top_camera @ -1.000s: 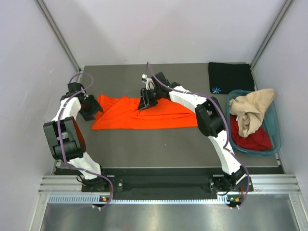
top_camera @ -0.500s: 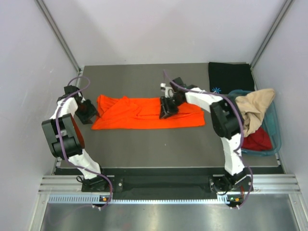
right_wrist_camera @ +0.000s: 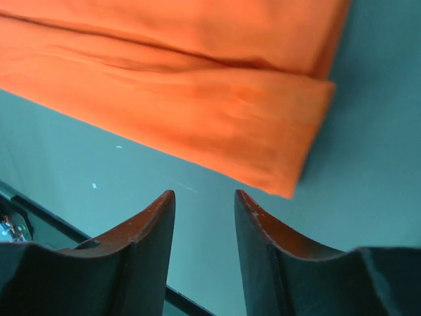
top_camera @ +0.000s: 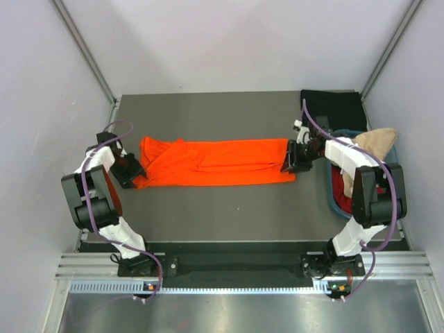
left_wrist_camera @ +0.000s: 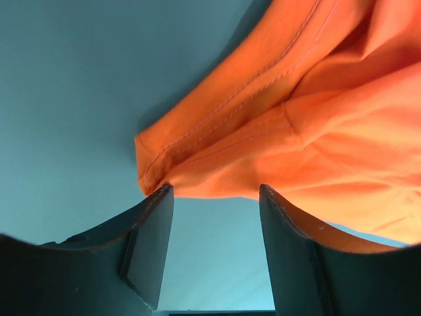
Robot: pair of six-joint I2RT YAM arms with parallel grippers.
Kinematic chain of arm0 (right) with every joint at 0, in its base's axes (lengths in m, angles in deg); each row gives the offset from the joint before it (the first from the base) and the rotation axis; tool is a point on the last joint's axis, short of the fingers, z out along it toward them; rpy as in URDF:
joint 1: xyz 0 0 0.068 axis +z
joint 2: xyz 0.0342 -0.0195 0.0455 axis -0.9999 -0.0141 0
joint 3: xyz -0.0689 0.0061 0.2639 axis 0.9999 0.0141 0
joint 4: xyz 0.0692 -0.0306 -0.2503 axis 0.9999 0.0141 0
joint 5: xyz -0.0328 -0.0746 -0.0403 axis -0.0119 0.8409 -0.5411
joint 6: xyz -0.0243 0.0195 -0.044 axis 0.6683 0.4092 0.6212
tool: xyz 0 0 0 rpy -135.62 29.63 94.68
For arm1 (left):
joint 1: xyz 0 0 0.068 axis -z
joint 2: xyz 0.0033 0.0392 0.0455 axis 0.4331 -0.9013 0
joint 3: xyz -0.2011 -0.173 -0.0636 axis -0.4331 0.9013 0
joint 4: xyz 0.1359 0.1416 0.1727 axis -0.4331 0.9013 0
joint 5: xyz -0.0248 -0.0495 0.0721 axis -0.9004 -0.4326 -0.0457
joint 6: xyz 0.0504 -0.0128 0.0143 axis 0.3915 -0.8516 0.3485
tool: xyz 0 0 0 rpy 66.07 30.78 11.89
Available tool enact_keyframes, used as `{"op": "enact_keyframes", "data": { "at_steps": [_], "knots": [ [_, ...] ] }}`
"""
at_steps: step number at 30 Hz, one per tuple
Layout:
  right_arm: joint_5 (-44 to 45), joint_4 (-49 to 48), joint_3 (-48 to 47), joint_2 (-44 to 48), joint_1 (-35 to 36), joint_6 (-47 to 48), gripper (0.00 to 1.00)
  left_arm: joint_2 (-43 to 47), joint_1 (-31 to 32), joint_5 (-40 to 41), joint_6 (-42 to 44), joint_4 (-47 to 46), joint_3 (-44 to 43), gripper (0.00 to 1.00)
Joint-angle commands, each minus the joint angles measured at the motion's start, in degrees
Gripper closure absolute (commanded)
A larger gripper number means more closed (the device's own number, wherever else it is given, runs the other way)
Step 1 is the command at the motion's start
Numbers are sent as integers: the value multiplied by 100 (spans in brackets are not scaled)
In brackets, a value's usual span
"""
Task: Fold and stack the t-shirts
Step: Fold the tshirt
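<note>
Orange t-shirt spans flat between left tool and right tool.

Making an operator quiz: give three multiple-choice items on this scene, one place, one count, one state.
1. Where is the black shirt? A) far right corner of the table B) in the tub C) near left corner
2. How many shirts are in the tub? A) none B) two C) four
3. The right gripper is: A) shut on cloth B) open, empty C) out of view
1 A: it lies flat beyond the tub. 2 B: beige shirt and red shirt. 3 B: bare table shows between its jaws.
</note>
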Motion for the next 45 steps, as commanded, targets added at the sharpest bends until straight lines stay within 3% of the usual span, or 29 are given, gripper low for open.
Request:
{"op": "enact_keyframes", "data": {
  "at_steps": [1, 11, 32, 45],
  "knots": [
    [69, -125, 230, 225, -231, 187, 59, 404, -16, -47, -11, 10, 88, 41],
    [437, -275, 327, 102, -548, 90, 63, 563, -16, 77, 7, 132, -52, 45],
    [332, -468, 336, -320, -592, 11, 67, 492, -7, 41, -99, 309, -316, 53],
    [165, -468, 397, -399, -592, 20, 76, 431, 1, -46, -81, 264, -342, 39]
  ]
}}
